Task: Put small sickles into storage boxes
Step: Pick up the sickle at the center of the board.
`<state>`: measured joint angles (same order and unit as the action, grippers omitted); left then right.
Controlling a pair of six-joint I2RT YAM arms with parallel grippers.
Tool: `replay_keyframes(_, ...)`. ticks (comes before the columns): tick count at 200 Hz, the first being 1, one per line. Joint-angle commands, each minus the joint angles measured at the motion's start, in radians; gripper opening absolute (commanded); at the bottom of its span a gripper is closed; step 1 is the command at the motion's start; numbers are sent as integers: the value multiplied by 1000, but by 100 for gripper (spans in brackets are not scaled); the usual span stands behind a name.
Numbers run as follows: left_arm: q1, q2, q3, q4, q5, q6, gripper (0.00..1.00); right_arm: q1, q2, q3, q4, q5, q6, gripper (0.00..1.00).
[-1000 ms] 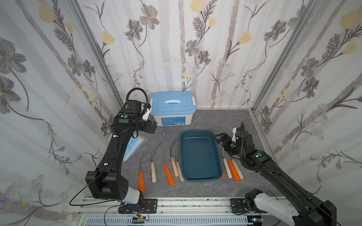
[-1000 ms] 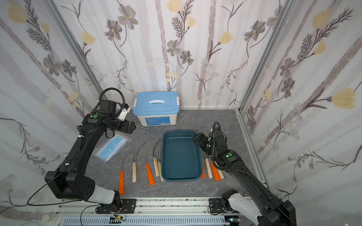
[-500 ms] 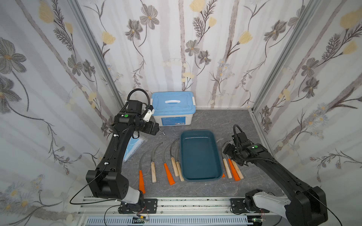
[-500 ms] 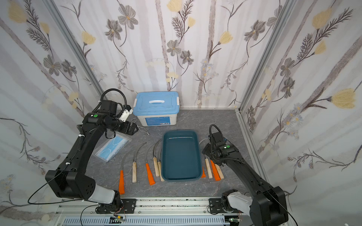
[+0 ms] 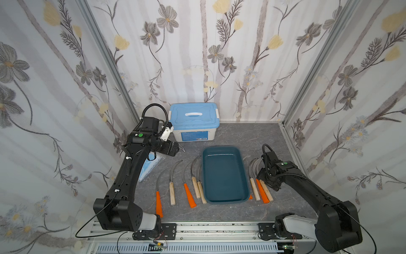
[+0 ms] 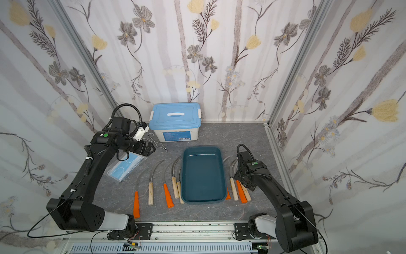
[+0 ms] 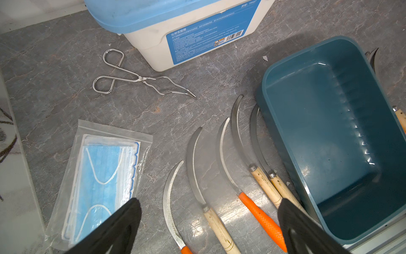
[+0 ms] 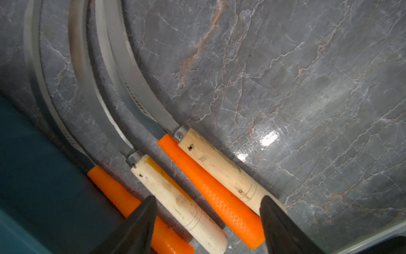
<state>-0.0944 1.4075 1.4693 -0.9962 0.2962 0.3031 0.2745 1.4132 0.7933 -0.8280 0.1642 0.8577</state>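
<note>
Right wrist view: right pincer (image 8: pixel 207 199) low over the desk (image 8: pixel 307 88), jaws part-open and holding nothing, straddling a wood handle (image 8: pixel 175 198) and an orange handle (image 8: pixel 219 204) that lie side by side.
Left pincer (image 7: pixel 208 201): jaws wide and empty, hovering above the desk at the tray's 10 o'clock in both top views.
Tray (image 5: pixel 224 176): mid-desk, nothing in it.
Sickles (image 5: pixel 171 193): all nine on the desk, five in a row at the tray's 9 o'clock, four at its 3 o'clock, blades pointing to 12.
Step, as judged: first pick, from the 3 o'clock group.
Risk one: the handles touch, so the jaws may clamp two at once or squeeze one out sideways.
Risk two: the blades lie nested, so lifting one could drag its neighbour.
Risk three: a long curved blade may snag the tray rim on the way in.
</note>
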Motion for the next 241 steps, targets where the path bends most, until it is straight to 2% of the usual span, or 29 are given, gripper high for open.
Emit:
replay_keyframes(1, 1, -14, -9, 18, 9, 1, 100, -6, 42, 18, 14, 33, -35, 77)
replay_keyframes(143, 0, -100, -115, 34, -25, -2, 100, -33, 236, 69, 41, 85, -161, 74)
replay_keyframes(159, -1, -104, -121, 31, -23, -2, 100, -33, 242, 72, 44, 73, -176, 70)
replay_keyframes(241, -1, -107, -141, 27, -39, 8, 100, -31, 230, 70, 43, 71, -194, 70)
